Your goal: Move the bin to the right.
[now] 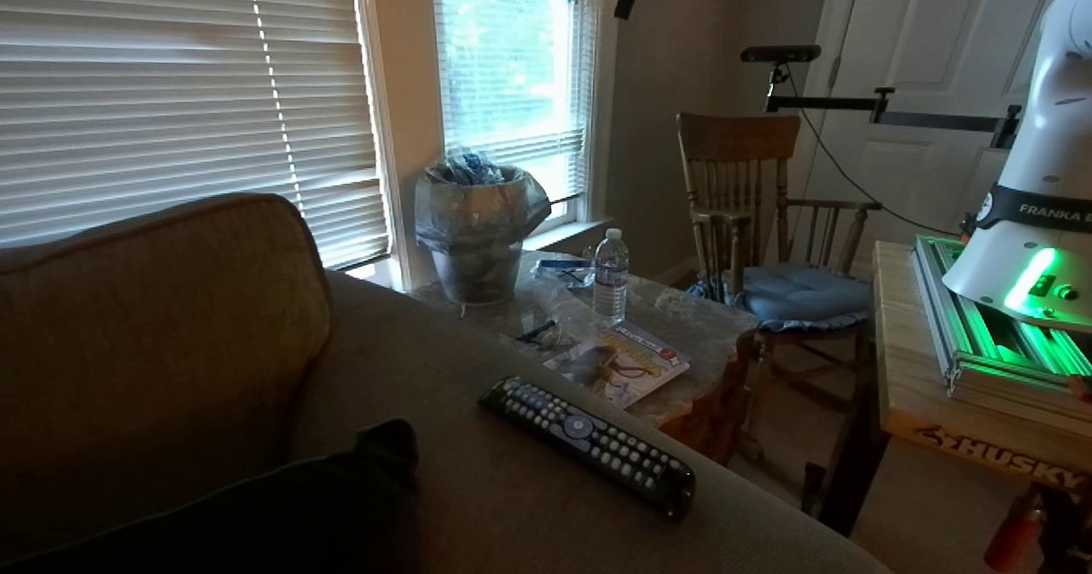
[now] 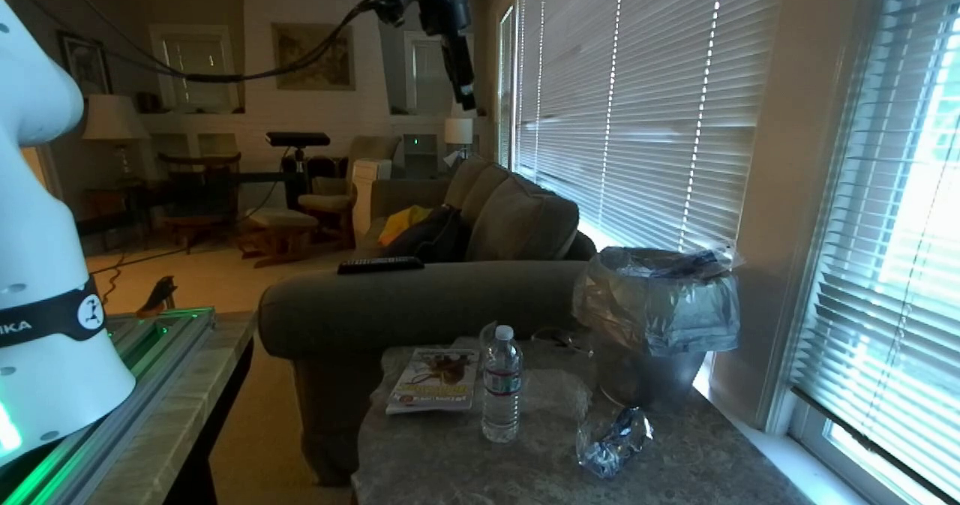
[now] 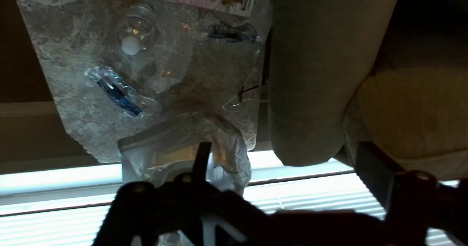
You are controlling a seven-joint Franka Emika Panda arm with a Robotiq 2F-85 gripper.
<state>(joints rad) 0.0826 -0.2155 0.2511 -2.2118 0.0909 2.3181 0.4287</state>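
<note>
One plastic-lined wastebasket (image 1: 479, 241) stands on surface (image 2: 540, 464) with water bottle (image 2: 502, 396) and magazine (image 2: 436, 380); your claw (image 3: 284, 154) hangs higher, jaws spread wide apart.

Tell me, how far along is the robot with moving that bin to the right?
Done: nothing clearly; the bin stands upright on the side table by the window, and I can't tell whether that is its start or goal. In hand: nothing; the gripper hangs open and empty, higher than the bin. Left: probably the whole job, going by that open gripper: lower it, grasp the bin, shift it right, release.
</note>
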